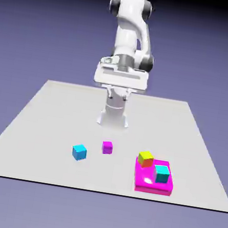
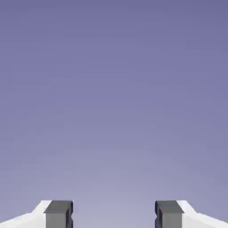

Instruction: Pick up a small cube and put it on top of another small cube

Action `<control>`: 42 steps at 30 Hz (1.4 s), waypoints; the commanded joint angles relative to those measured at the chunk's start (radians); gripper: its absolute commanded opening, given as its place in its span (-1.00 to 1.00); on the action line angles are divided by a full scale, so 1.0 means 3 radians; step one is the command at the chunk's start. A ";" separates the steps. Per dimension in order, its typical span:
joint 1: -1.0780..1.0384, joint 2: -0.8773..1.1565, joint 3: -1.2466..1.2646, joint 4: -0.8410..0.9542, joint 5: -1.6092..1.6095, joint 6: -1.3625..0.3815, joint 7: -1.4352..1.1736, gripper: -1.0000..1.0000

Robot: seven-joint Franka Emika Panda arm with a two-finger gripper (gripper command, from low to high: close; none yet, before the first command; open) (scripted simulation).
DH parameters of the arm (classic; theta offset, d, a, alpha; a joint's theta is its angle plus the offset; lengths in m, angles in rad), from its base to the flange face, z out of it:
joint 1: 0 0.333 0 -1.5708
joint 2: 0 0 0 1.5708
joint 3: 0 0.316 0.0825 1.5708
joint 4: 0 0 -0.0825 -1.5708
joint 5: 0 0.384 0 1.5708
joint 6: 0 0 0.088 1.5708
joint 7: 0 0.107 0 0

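- Gaping wide, the fingers (image 2: 114, 214) hold nothing — only blue-violet backdrop shows between them.
- Well apart from the fingers, on the bench (image 1: 59, 112), sit a cyan cube (image 1: 79, 152) and a magenta cube (image 1: 107, 147).
- A yellow cube (image 1: 145, 158) and a teal cube (image 1: 161, 173) rest on a magenta slab (image 1: 146, 183) — also far off.

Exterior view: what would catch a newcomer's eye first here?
The tall white arm at the table's far edge. Then the bright pink slab near the front on the exterior view's right, carrying a yellow cube and a teal cube. The pincer is open, holding nothing.
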State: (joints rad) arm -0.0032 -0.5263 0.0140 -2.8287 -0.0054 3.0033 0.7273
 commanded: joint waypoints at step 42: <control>-0.1235 0.1493 0.0256 0.0197 0.0192 -0.1616 0.0597 -1.00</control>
State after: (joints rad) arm -0.3787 -0.0784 0.0906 -2.7696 0.0538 2.5185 0.9050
